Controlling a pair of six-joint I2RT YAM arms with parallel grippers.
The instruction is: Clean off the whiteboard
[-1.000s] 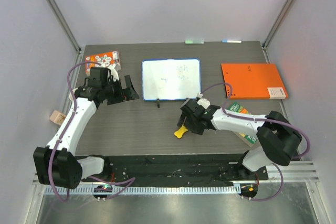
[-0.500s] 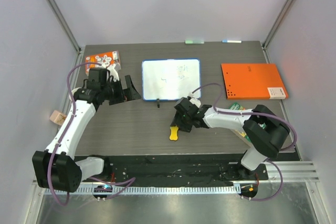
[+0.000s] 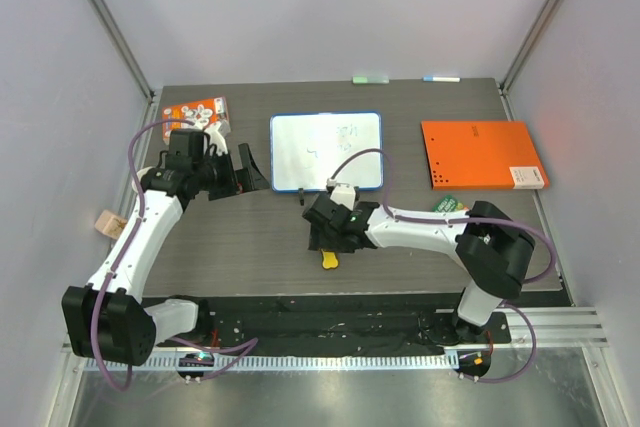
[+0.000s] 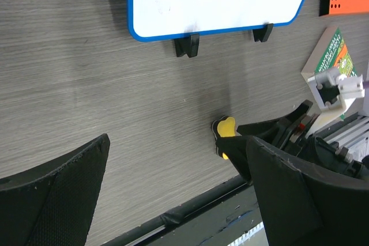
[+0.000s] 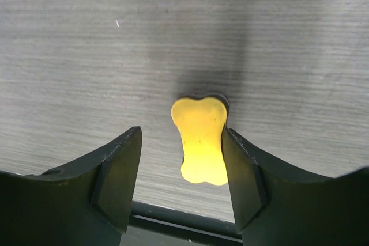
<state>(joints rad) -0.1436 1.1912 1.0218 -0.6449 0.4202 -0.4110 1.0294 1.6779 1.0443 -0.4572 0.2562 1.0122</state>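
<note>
At the far left of the dark, wood-grained table (image 3: 250, 237) lies a small orange carton (image 3: 195, 112) printed with white flowers. Just beside it on the near side hangs the left claw (image 3: 252, 169), its two broad black fingers (image 4: 52, 194) rough-surfaced and spread wide apart, holding nothing. Next to it, in the middle of the far half of the table, sits the whiteboard (image 3: 326, 151): a flat, smooth white rectangle in a thin blue frame with rounded corners, faint dark scribbles on its right half, and two small black feet along its near edge in the left wrist view. Nearer the arms, below the board, the right claw (image 3: 326, 235) points down at the table with its wedge-shaped black fingers (image 5: 115, 171) apart. Between them, flat on the grain, lies a yellow piece (image 5: 200, 139) shaped like a small bone, matte and slightly smudged; the right-hand finger touches its edge while the left-hand one stands clear of it, so the claw is not clamped on it. Farther right, a green printed packet (image 3: 447, 206) shows partly from under the white right arm. At the far right lies a flat orange folder (image 3: 482, 154), rectangular, with a row of punched holes down its left edge and a white label at its near right corner.
</note>
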